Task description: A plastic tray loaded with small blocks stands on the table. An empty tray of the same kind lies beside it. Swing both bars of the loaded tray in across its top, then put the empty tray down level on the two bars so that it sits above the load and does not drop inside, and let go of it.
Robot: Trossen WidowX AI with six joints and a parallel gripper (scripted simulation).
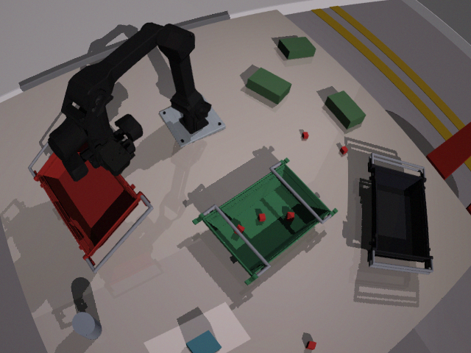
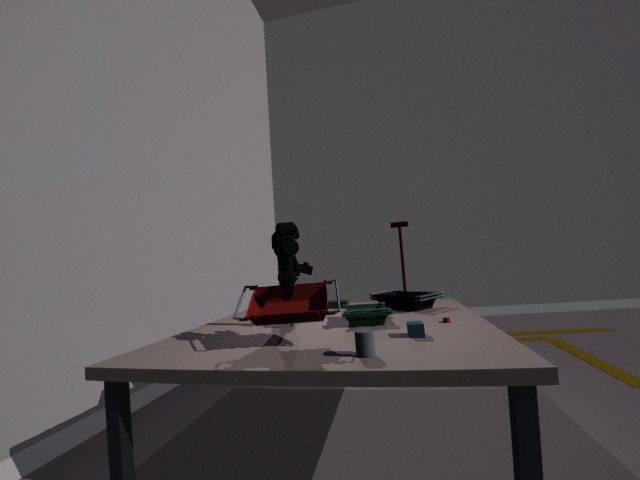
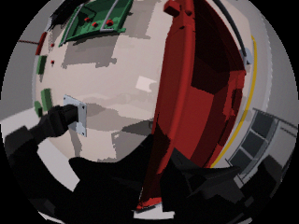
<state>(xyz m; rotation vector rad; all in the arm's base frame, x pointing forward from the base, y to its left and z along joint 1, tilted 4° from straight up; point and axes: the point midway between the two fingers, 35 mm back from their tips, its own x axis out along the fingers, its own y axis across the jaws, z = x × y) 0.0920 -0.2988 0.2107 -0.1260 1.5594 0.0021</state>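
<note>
Tray suspended above a table, tilted, beside a loaded tray with both bars in place.

The gripper (image 1: 90, 157) (image 2: 288, 295) (image 3: 155, 137) is nearly closed, its fingers clamped on a long side wall of the empty red tray (image 1: 98, 191) (image 2: 289, 309) (image 3: 178, 84). This tray is clear of the table (image 1: 224, 288) (image 2: 315, 374) (image 3: 133, 61), with its shadow cast below; it is not level, and its open top is turned partly toward the exterior view. Its two wire bars stand out beyond its short ends.

The green tray (image 1: 252, 203) (image 2: 366, 320) (image 3: 102, 11) stands on the table, well apart from the red one. Three small red blocks lie spaced apart inside it. Its left-hand bar in the top view (image 1: 241, 235) and its right-hand bar there (image 1: 297, 193) both span the opening, one near each end. Nothing rests on them.

A black tray (image 1: 394, 212) (image 2: 405, 300) stands beyond the green tray, farther from the arm. Three green blocks, two of them at the rear (image 1: 296, 47) and middle (image 1: 268, 85), the third near the table edge (image 1: 345, 109), lie to one side of the arm's base plate (image 1: 171, 131) (image 3: 81, 114). A grey cylinder (image 1: 85, 325) (image 2: 364, 343) stands upright, and a teal block (image 1: 204, 343) (image 2: 416, 329) lies apart from it.
</note>
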